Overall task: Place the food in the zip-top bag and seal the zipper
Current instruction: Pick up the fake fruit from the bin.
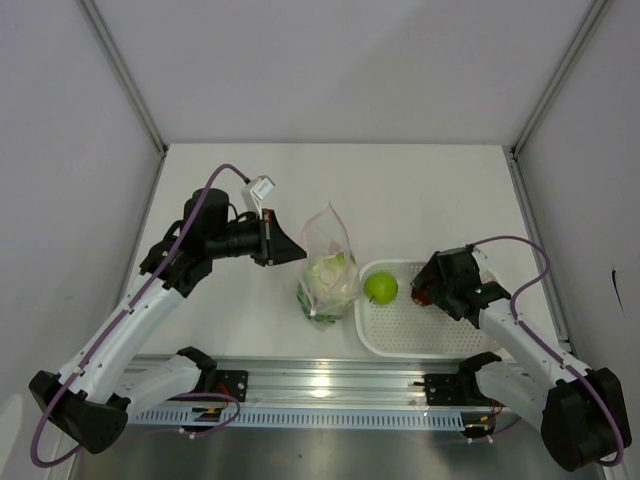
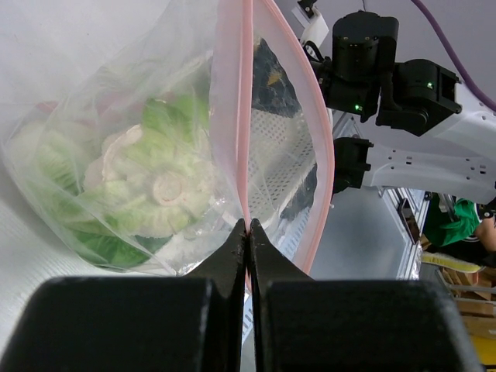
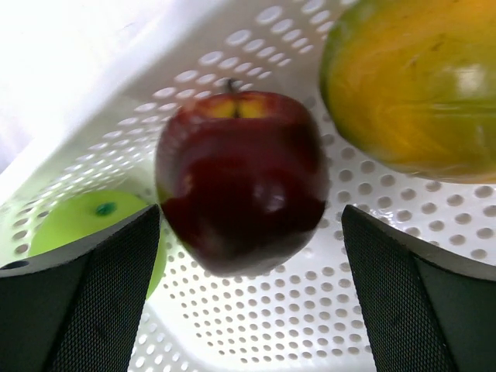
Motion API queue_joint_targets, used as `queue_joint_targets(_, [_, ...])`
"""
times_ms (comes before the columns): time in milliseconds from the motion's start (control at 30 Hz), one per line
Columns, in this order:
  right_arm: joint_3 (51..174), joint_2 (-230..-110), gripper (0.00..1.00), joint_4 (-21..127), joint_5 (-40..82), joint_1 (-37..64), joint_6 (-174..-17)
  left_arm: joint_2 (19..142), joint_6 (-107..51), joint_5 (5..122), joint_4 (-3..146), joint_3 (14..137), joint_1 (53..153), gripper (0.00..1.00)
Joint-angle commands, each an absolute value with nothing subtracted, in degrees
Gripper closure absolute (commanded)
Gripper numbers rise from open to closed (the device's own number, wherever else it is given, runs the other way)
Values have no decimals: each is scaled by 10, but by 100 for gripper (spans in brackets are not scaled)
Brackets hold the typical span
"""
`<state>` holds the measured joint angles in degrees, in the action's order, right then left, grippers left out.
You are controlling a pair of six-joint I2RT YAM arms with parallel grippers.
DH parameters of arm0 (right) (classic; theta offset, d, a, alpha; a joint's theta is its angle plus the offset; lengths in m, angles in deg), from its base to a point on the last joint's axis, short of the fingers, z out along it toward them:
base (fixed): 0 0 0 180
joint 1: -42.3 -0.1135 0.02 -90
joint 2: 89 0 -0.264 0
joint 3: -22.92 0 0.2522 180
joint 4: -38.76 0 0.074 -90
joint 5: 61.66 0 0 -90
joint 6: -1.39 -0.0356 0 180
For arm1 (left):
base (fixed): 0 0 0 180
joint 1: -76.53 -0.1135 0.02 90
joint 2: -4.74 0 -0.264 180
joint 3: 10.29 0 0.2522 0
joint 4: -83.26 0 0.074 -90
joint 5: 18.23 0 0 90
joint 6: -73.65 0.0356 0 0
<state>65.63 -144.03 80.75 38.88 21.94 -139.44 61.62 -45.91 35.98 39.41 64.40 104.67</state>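
In the white perforated plastic basket [image 1: 420, 335] near the front edge of the pale desk [image 1: 420, 200], the right claw [image 3: 249, 213] stands wide apart, gripping nothing; the round dark red apple [image 3: 240, 178] lies between its fingers, the yellow-orange fruit [image 3: 411, 85] just beside it, the smooth green apple [image 1: 381, 288] at the basket's left end; left of the basket sits the clear plastic zip-top bag [image 1: 328, 265], holding green leafy lettuce [image 2: 108, 244] and white cauliflower [image 2: 167, 182]; the left claw [image 2: 248, 229] is pinched tight on the narrow pink zipper strip [image 2: 245, 116], the bag's mouth gaping beyond the pinch.
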Motion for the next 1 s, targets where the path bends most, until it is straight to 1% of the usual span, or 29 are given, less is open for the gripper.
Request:
queue_joint_targets(0, [661, -1447, 1, 806, 424, 224, -1409, 606, -464, 349, 405, 646, 1044, 99])
queue_joint_targets(300, [651, -1475, 1, 742, 436, 228, -1394, 604, -458, 352, 393, 650, 1044, 99])
queue_joint_targets(500, [644, -1497, 12, 730, 426, 229, -1385, 604, -459, 353, 393, 650, 1044, 99])
queue_joint_targets(533, [641, -1496, 20, 728, 422, 228, -1384, 603, -461, 353, 394, 648, 1044, 99])
queue_joint_targets(633, [634, -1486, 34, 729, 420, 228, -1377, 603, -461, 349, 398, 646, 1044, 99])
queue_joint_targets(700, [635, -1471, 37, 740, 418, 228, -1372, 604, -462, 349, 399, 646, 1044, 99])
queue_joint_targets(733, [639, -1465, 42, 747, 419, 225, -1370, 605, -461, 349, 398, 646, 1044, 100])
queue_joint_targets(800, [644, -1439, 48, 763, 420, 220, -1363, 605, -461, 349, 399, 648, 1044, 99])
queue_joint_targets(833, [649, -1431, 58, 769, 421, 220, -1362, 606, -461, 349, 400, 649, 1044, 99])
queue_joint_targets(900, [659, -1407, 66, 797, 423, 216, -1360, 609, -461, 349, 401, 649, 1044, 99])
queue_joint_targets(933, [666, -1401, 72, 812, 421, 216, -1359, 609, -461, 347, 401, 649, 1044, 99])
queue_joint_targets(967, [686, -1395, 73, 824, 419, 214, -1360, 610, -461, 346, 401, 649, 1044, 99])
